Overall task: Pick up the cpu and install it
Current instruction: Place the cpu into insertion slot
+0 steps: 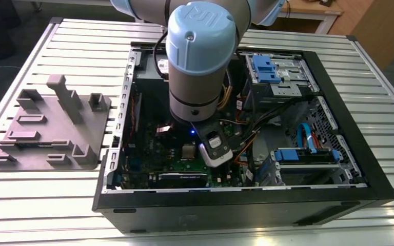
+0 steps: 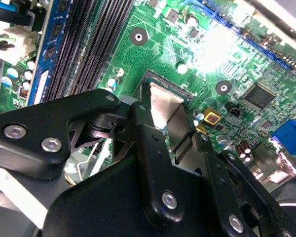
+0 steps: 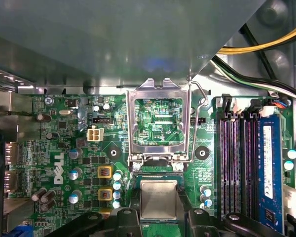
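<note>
We see the cpu [image 3: 159,199] just beside the open socket frame [image 3: 158,123], straddled by our gripper [image 2: 164,121]; clamped or released, we cannot tell.

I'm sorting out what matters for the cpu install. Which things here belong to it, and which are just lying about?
Job in hand:
cpu
open socket frame
claw, at the cpu

Lying about:
grey tray
blue memory stick
yellow cables

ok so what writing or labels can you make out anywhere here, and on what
On the arm's blue cap: raised maker's letters.
On the motherboard: a white maker's logo; the small white markings are too small to read.
On the memory stick: a white label, too small to read.
On the cpu: none visible.
</note>
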Controlling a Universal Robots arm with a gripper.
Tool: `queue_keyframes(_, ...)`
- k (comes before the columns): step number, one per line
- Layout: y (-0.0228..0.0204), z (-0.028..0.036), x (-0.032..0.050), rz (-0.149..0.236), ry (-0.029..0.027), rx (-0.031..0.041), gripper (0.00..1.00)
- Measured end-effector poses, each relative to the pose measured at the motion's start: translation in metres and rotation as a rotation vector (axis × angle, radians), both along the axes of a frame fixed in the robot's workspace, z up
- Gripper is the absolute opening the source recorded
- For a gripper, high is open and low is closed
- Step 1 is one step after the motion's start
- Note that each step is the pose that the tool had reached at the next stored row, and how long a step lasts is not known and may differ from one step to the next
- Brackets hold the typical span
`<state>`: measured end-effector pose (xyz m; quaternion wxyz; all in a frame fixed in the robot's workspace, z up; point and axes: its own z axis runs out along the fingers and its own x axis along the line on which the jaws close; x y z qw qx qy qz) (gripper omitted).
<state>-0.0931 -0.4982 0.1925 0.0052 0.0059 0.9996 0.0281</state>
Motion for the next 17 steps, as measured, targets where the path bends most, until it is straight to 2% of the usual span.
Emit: queue_keyframes(17, -0.0015, 0.0003, -0.0003, 0.0, -0.0045, 0.0007, 0.38)
